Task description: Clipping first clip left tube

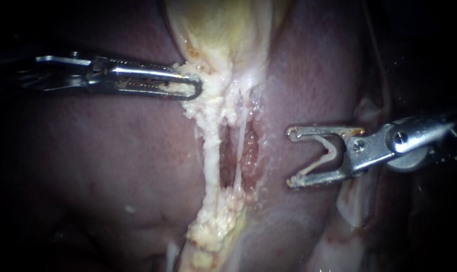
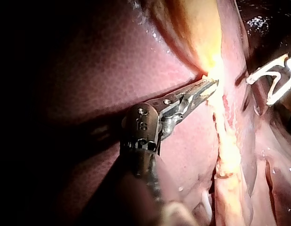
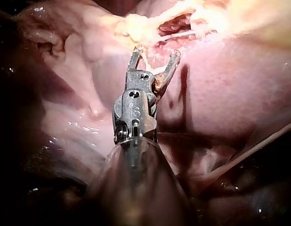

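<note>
— Dark red liver all across the background, then?

— Yes, it runs from 7 o'clock round to 4. The gallbladder, pale yellow, comes in at 12.

— Start at the left. Where is your left instrument?

— My left instrument enters between 9 and 10 o'clock, shaft nearly level. Its jaws lie together and pinch the pale tissue just under the gallbladder. In the left wrist view the left instrument shows the same, with its tip in that bright pale tissue.

— And the tubes?

— Near the centre. The left tube is the thicker one, pale and lumpy, and runs from the pale tissue toward 6 o'clock. Just beside it, toward 3, is the right tube, a thin whitish strand. A dark red gap shows between the two, and lower down they meet again in lumpy yellow tissue.

— Now the right instrument?

— My right instrument comes in at 3 o'clock, jaws pointing toward 9. They stand wide apart and hold a pale clip between them, one leg along each jaw. The tips are near the right tube but apart from it, and the left tube lies beyond.

— Does the right wrist view add anything?

— There the right instrument has its jaws spread with the tubes ahead. I cannot tell from that view whether the tips touch tissue.
</note>
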Controlling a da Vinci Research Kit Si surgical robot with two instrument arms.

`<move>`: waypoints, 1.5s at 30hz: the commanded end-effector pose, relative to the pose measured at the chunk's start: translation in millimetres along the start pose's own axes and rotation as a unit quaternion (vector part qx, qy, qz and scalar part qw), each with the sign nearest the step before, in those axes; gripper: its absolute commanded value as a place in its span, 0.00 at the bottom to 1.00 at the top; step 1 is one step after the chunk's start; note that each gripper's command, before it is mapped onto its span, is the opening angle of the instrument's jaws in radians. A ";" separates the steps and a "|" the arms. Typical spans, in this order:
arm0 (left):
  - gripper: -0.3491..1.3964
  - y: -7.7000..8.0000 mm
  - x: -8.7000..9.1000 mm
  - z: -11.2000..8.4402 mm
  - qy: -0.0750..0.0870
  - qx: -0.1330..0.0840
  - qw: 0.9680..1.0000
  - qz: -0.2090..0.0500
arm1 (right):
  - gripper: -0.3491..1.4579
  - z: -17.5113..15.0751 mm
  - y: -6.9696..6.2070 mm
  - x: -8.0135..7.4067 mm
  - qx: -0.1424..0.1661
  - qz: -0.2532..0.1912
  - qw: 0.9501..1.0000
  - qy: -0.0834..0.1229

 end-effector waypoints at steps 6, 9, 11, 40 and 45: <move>0.00 1.5 3.3 -4.9 0.009 0.000 1.000 -0.014 | 0.47 0.0 -0.1 0.1 0.003 0.000 1.000 0.002; 0.00 2.7 4.6 -7.3 0.017 0.002 1.000 -0.011 | 0.47 0.1 -0.3 0.4 0.004 0.001 1.000 0.007; 0.00 3.2 5.1 -8.1 0.019 0.004 1.000 -0.010 | 0.47 0.4 -0.4 0.8 0.008 0.002 1.000 0.013; 0.00 2.9 4.6 -7.5 0.020 0.006 1.000 -0.009 | 0.47 15.3 0.6 1.5 0.045 0.054 0.996 0.052; 0.00 2.9 4.6 -7.5 0.020 0.006 1.000 -0.009 | 0.47 16.5 0.1 1.7 0.099 0.068 0.989 0.090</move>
